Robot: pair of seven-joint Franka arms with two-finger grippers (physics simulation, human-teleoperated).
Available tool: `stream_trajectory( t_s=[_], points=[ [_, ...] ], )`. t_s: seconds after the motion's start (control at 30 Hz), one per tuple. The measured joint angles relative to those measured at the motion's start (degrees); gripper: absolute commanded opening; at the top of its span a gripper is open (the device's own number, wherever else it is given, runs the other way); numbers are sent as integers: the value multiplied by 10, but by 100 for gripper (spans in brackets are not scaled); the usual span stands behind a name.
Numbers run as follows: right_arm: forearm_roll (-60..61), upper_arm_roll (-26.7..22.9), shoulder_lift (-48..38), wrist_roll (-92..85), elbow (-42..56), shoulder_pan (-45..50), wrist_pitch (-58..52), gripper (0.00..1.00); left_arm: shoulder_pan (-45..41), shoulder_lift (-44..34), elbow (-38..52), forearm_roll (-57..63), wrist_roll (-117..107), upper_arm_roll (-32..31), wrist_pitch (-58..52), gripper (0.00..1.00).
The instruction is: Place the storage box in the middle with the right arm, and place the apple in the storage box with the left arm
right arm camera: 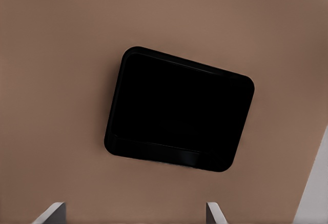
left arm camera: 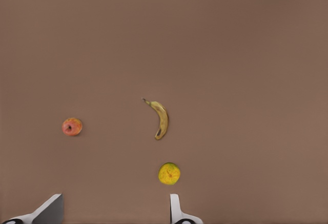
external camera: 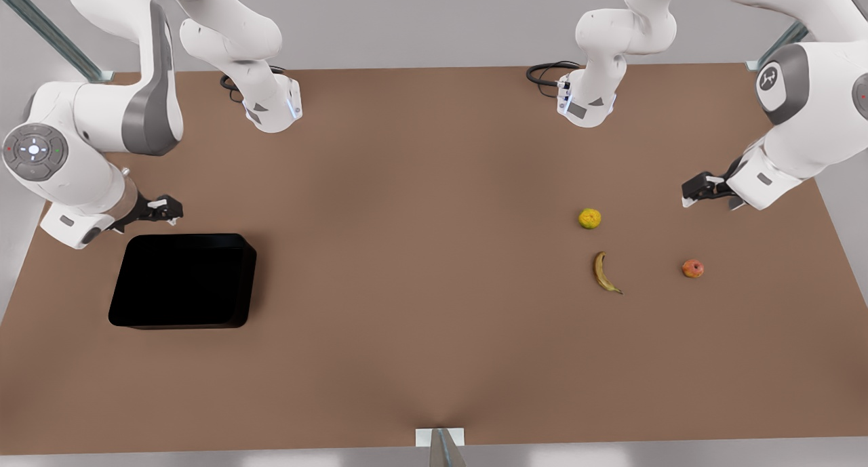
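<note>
Near the counter's (external camera: 434,358) front-view left edge, my right end effector (external camera: 163,209) hangs beside the storage box (external camera: 183,280); opposite, my left end effector (external camera: 705,189) waits above the apple (external camera: 692,269). Left wrist: fingertips (left arm camera: 51,211) spread, apple (left arm camera: 72,126) apart. Right wrist: fingertips (right arm camera: 51,212) spread; I should straddle one box (right arm camera: 179,108) wall squarely.

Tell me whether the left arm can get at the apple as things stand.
Probably yes: the apple lies alone on the table, apart from the banana, and the left gripper hovers open nearby.

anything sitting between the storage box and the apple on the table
Yes. In the front view, the banana lies just short of the apple, with the yellow-green fruit farther back. From the storage box up to them, only bare table.
</note>
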Motion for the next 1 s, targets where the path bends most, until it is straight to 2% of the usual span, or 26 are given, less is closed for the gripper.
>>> stream_trajectory(
  t_s=[0.07, 0.1, 0.17, 0.23, 0.3, 0.33, 0.37, 0.4, 0.47, 0.6, 0.67, 0.87, 1.0],
  points=[
    [0, -1, 8, 0, 1, 1, 4, 100, -1, 1, 2, 0, -4, 0, 0, 100],
    [3, -17, 25, -6, 4, 5, 16, 100, -3, 1, 4, 0, -5, 1, -3, 100],
    [39, -61, 83, -63, 10, -27, 68, 100, -26, 19, -2, -2, -87, 48, -7, 100],
    [41, -120, 158, -70, 37, -26, 75, 100, 8, 41, -53, -19, -172, 110, -8, 100],
    [41, -134, 182, -69, 33, -25, 131, 100, 12, 109, -57, -69, -269, 151, 0, 100],
    [40, -136, 190, -67, 23, -25, 154, 100, 22, 139, -55, -111, -278, 191, 0, 100],
    [51, -142, 193, -67, -9, -25, 197, 100, 32, 179, -56, -175, -293, 250, -7, 100],
    [77, -151, 194, -68, -44, -25, 233, 100, 38, 215, -57, -241, -314, 260, -9, 100],
    [95, -159, 194, -67, -81, -25, 260, 100, 54, 266, -59, -374, -397, 268, -2, 100],
    [115, -203, 207, -86, -92, -27, 274, 100, 83, 358, -71, -591, -394, 263, -9, 100],
    [164, -253, 219, -197, -88, -27, 289, 100, 92, 398, -73, -661, -402, 266, -37, 100],
    [189, -276, 276, -243, -73, -36, 325, 100, 157, 473, -71, -784, -396, 270, -78, 100],
    [190, -277, 295, -240, -76, -36, 338, 100, 165, 496, -71, -825, -391, 269, -78, 100]
  ],
)
